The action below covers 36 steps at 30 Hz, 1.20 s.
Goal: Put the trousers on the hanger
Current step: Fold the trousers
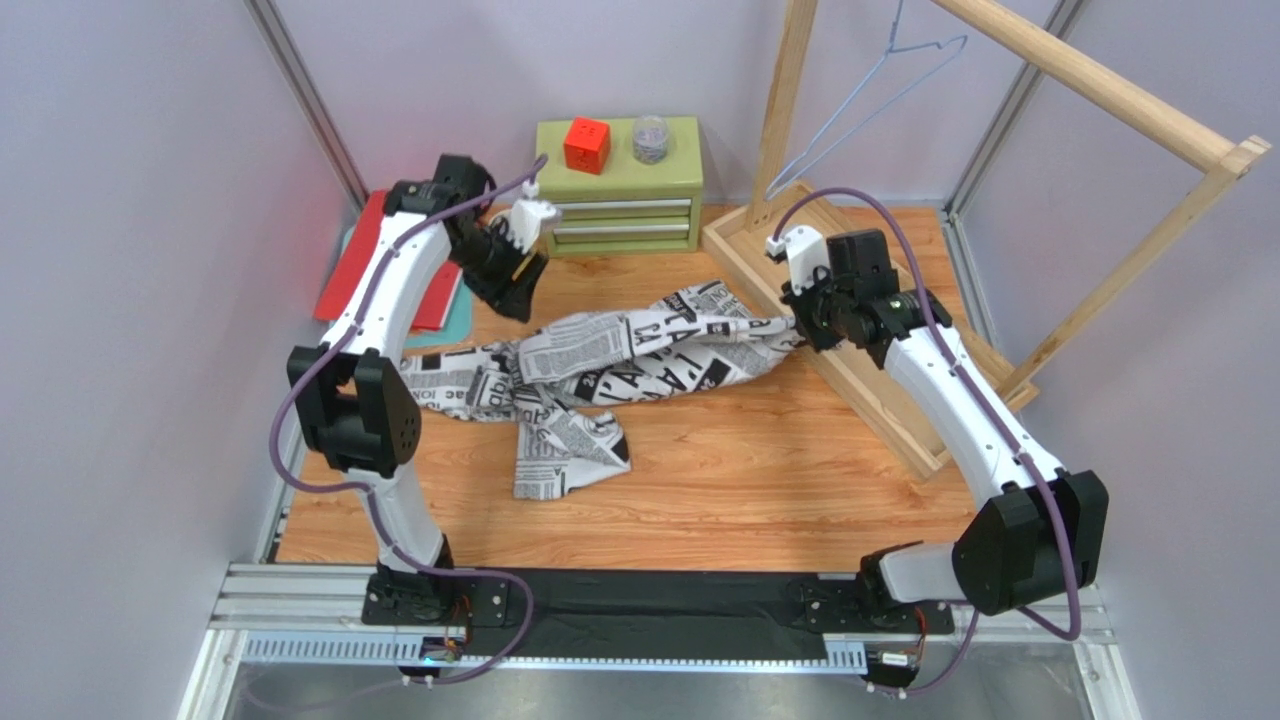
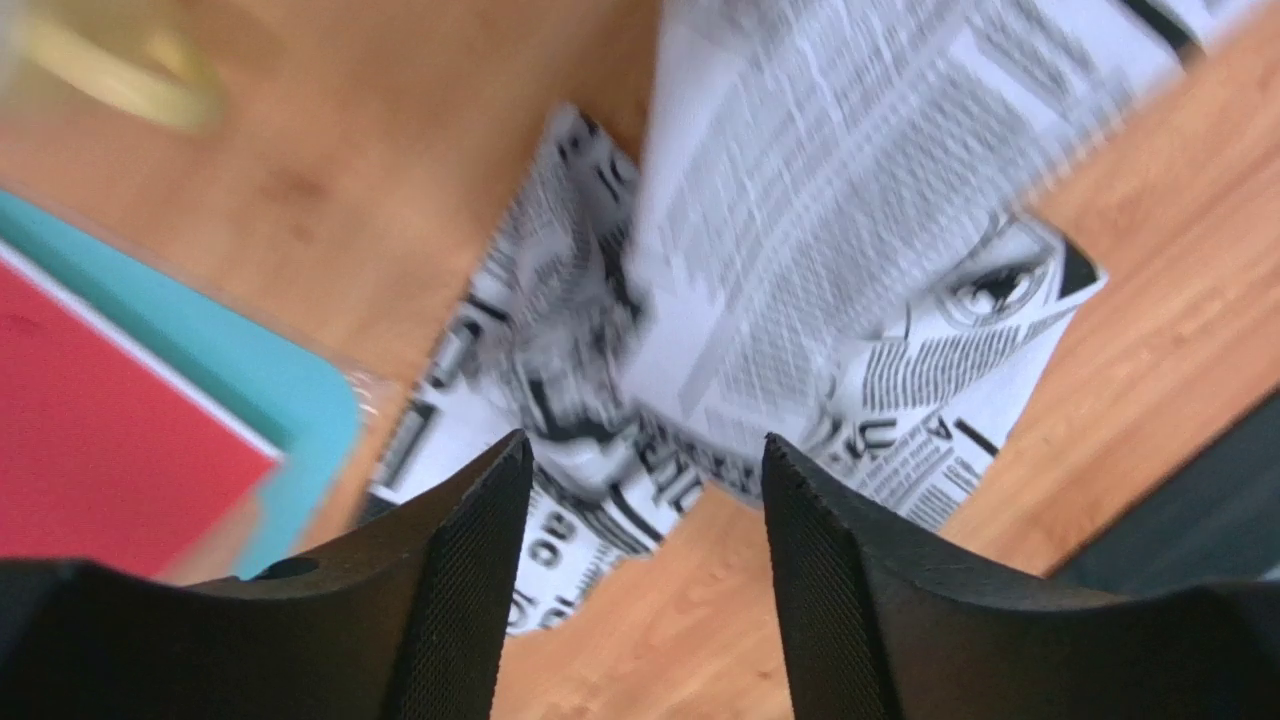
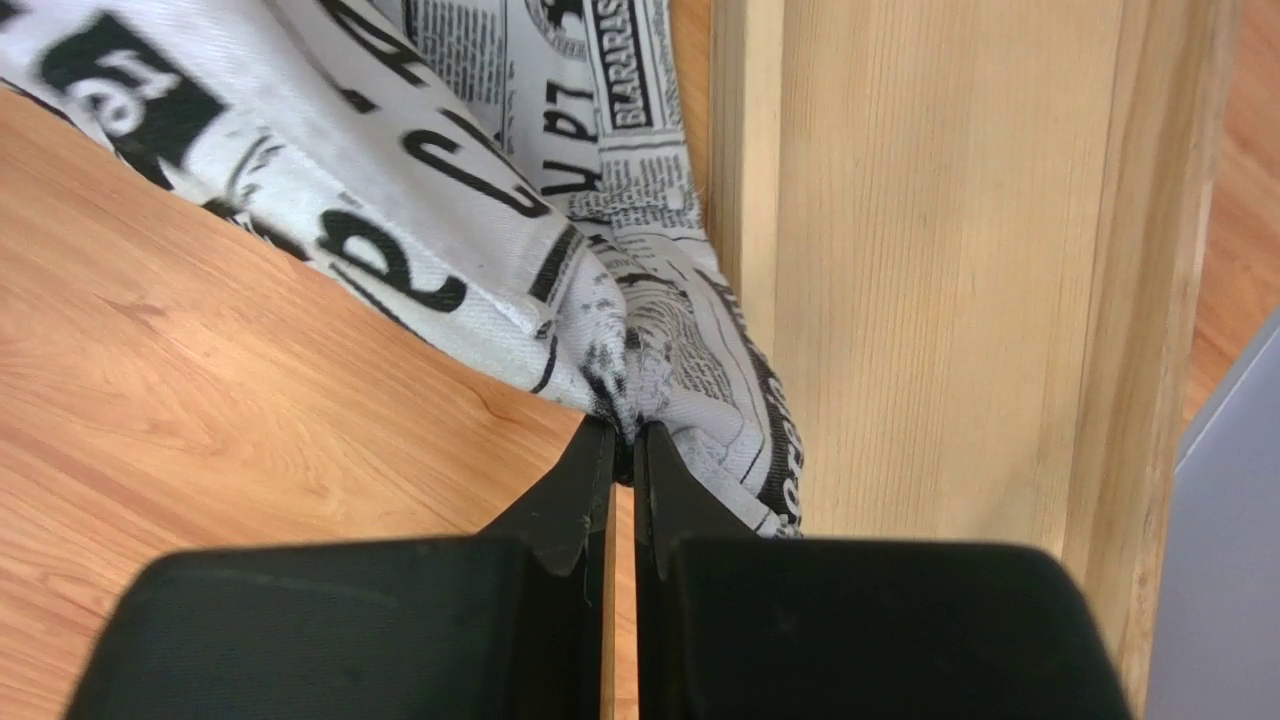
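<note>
The newspaper-print trousers (image 1: 631,368) lie crumpled across the middle of the wooden table, stretched from left to right. My right gripper (image 1: 793,323) is shut on their right end, pinching a bunch of cloth (image 3: 631,375) next to the rack's base board. My left gripper (image 1: 519,285) is open and empty, raised above the table at the trousers' far left side; the cloth (image 2: 781,270) shows blurred below its fingers (image 2: 466,585). The thin blue-grey wire hanger (image 1: 879,90) hangs by its hook from the wooden rack's top bar at the back right.
The light wooden rack (image 1: 1112,90) stands at the right, with its base board (image 1: 872,375) on the table and also in the right wrist view (image 3: 932,270). A green drawer chest (image 1: 624,188) carries a red cube (image 1: 586,144) and a jar (image 1: 651,138). Red and teal sheets (image 1: 383,263) lie at the left.
</note>
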Motion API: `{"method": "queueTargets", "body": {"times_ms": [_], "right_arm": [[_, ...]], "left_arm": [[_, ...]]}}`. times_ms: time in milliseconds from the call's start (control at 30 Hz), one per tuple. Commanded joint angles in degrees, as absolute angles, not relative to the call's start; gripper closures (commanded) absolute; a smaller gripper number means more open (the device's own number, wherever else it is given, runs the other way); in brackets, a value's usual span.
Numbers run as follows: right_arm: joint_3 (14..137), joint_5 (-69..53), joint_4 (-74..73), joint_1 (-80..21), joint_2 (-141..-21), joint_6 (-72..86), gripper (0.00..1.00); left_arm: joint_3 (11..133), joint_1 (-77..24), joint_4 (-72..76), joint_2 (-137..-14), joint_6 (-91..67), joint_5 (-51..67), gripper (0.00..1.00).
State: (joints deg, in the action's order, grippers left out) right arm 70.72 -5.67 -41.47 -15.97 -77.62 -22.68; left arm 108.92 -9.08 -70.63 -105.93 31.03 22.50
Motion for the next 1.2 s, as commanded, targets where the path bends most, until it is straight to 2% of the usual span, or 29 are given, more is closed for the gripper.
{"method": "queueTargets", "body": {"times_ms": [0,67,167,267,367,567,700,800,867,900,933,967,1000,1033,1167], "right_arm": [[68.4,-1.0,-39.7,-16.1,-77.3,-25.1,1.0],[67.9,-0.1,-39.0,-16.0,-77.8,-24.8,1.0],[67.9,3.2,-38.3,-15.7,-79.1,-24.2,1.0],[68.4,2.4,-38.5,-15.7,-80.1,-23.6,1.0],[68.7,1.8,-39.2,-15.7,-80.7,-23.6,1.0],[69.3,0.8,-40.6,-15.7,-81.1,-23.9,1.0],[69.6,0.9,-41.3,-15.7,-81.2,-24.3,1.0],[70.0,0.9,-41.7,-15.7,-81.0,-25.2,1.0],[70.4,0.9,-42.2,-15.6,-80.9,-25.9,1.0],[70.9,0.8,-43.1,-15.4,-81.0,-26.3,1.0],[71.2,0.8,-43.5,-15.2,-80.9,-26.5,1.0],[71.5,0.9,-43.9,-14.7,-80.6,-27.2,1.0],[71.5,0.9,-45.1,-14.3,-80.2,-27.6,1.0],[71.4,0.8,-45.7,-14.1,-79.3,-28.3,1.0],[67.6,0.9,-47.8,-12.9,-75.1,-32.7,1.0]], "left_arm": [[88.9,-7.1,-72.0,-89.4,36.9,28.1,0.35],[74.9,-7.0,-70.6,-82.9,43.4,28.6,0.35],[61.0,-7.6,-71.2,-73.8,52.0,30.9,0.36],[52.9,-11.6,-70.0,-70.1,58.1,30.9,0.36],[49.8,-16.4,-63.4,-69.6,59.5,28.8,0.32],[48.8,-25.0,-52.0,-78.0,58.2,22.2,0.29],[46.0,-28.3,-44.5,-82.9,57.6,17.7,0.29],[43.6,-29.6,-41.9,-85.4,58.0,13.8,0.34],[42.0,-29.4,-42.3,-86.6,57.4,10.0,0.48],[41.9,-28.4,-43.6,-86.3,56.9,8.9,0.75],[42.0,-25.5,-45.1,-86.0,56.5,8.4,0.87],[42.7,-23.0,-46.7,-84.4,57.0,8.0,0.95],[43.2,-19.7,-50.8,-83.2,58.1,8.1,1.0],[43.8,-12.1,-53.0,-81.8,62.2,8.0,1.0],[47.8,7.6,-61.9,-72.5,76.0,6.2,1.0]]}}
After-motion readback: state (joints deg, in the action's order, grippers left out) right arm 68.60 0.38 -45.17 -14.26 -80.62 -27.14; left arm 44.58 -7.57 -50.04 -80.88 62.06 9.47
